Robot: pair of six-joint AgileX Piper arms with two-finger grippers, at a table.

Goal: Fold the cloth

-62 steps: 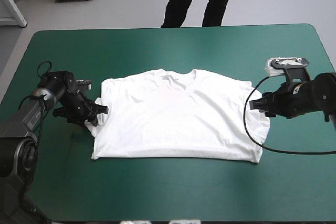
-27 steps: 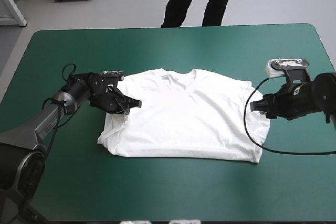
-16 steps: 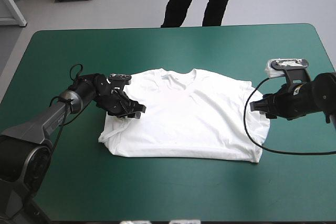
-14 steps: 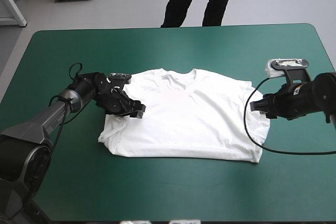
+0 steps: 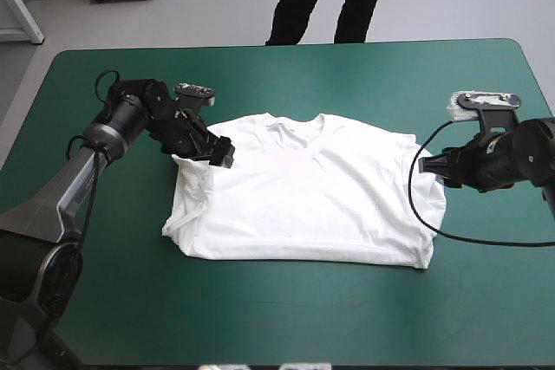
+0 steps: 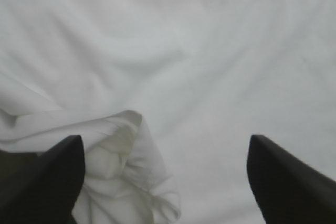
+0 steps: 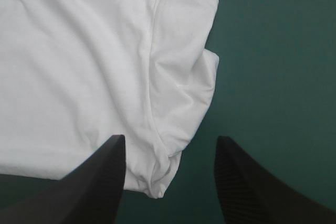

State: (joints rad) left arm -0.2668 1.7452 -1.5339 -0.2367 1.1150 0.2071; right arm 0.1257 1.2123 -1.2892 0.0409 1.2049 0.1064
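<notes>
While the white T-shirt (image 5: pixel 303 192) lay flat on the counter (image 5: pixel 286 309), its left sleeve (image 6: pixel 123 182) tucked inward, the left tool (image 5: pixel 222 155) hung open and empty over that fold; the right tool (image 5: pixel 431 171), only half open and empty, faced the unfolded right sleeve (image 7: pixel 181 103), probably the next thing to pinch.

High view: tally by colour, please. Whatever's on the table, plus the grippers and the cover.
White: 1, the white short-sleeved T-shirt, lying on the table.
Black: 2, the black fin-fingered left gripper and right gripper, both open.
Teal-green: 1, the teal-green table cover.
Total: 4.
</notes>
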